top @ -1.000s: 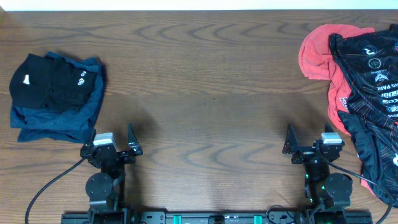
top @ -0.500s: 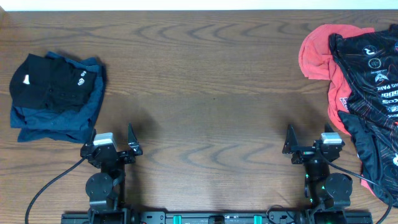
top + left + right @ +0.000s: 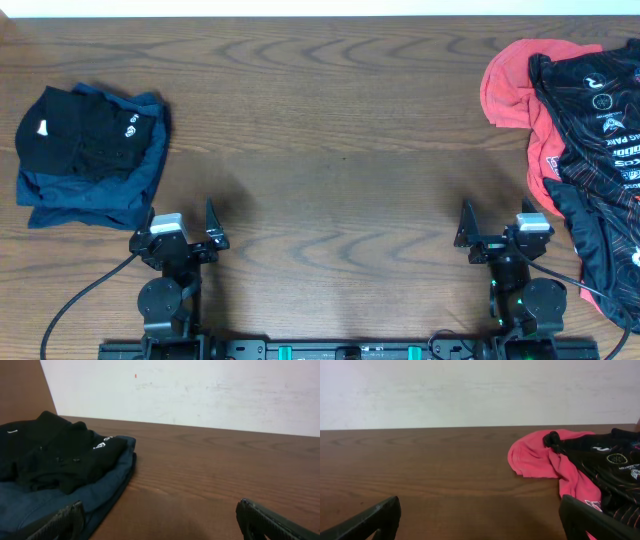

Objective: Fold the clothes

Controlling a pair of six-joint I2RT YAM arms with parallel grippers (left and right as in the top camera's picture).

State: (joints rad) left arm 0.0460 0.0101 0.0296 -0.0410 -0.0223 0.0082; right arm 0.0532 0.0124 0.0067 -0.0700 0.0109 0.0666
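Observation:
A black jersey (image 3: 600,140) with thin orange lines and white logos lies crumpled at the table's right edge, partly over a red T-shirt (image 3: 512,85). Both show in the right wrist view, the jersey (image 3: 607,457) right of the red T-shirt (image 3: 535,457). My right gripper (image 3: 497,215) stands open near the front edge, just left of the jersey's lower part, with nothing between its fingers (image 3: 480,507). My left gripper (image 3: 180,212) is open too, at the front left, holding nothing (image 3: 160,510).
A folded black garment (image 3: 75,135) rests on a folded dark blue one (image 3: 95,200) at the far left, just behind my left gripper; the blue cloth (image 3: 75,495) reaches near the left finger. Brown wooden table (image 3: 330,150); a white wall (image 3: 480,390) stands behind it.

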